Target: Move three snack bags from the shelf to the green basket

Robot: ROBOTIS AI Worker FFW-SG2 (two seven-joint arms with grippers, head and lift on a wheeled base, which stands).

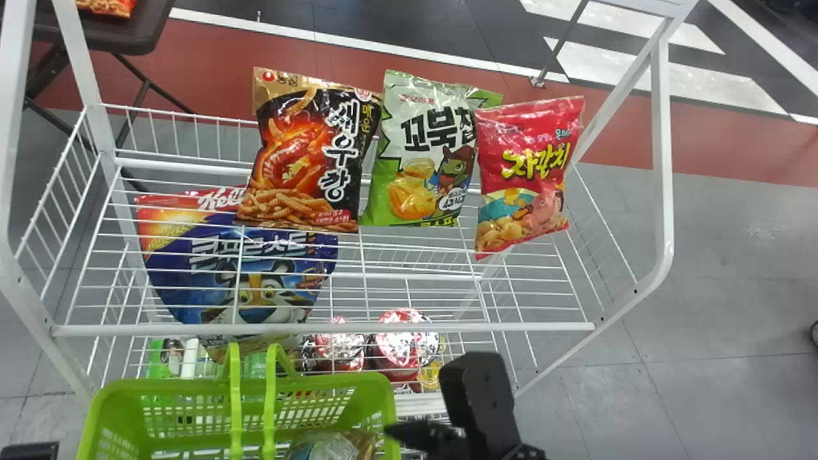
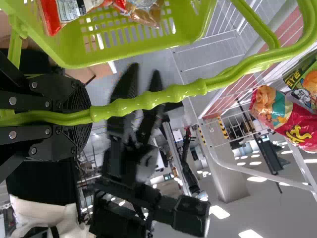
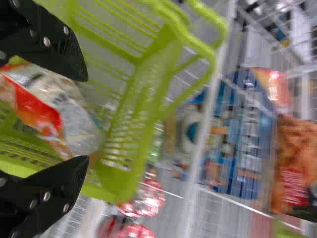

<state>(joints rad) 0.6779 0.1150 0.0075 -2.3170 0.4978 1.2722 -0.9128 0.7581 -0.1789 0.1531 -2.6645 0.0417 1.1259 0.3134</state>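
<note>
My right gripper [image 1: 427, 397] stands open by the green basket's right rim [image 1: 391, 415]; in the right wrist view, the right gripper [image 3: 81, 121] has its fingers apart on either side of a red-and-silver bag [image 3: 54, 106] inside the basket [image 3: 136, 124]. At the bottom left corner is my left gripper [image 1: 29, 451]; in the left wrist view, the left gripper [image 2: 81, 116] is shut on the basket's handle [image 2: 153, 99]. On the shelf's upper rack, a black-and-orange bag [image 1: 307, 153], a green bag [image 1: 422, 153] and a red bag [image 1: 527, 179] stand side by side.
The white wire shelf [image 1: 319, 329] rises behind the basket. A blue cereal bag [image 1: 236, 268] leans at its left, and red-lidded cups [image 1: 402, 345] stand on a lower level. A dark table [image 1: 121, 32] is at the far left.
</note>
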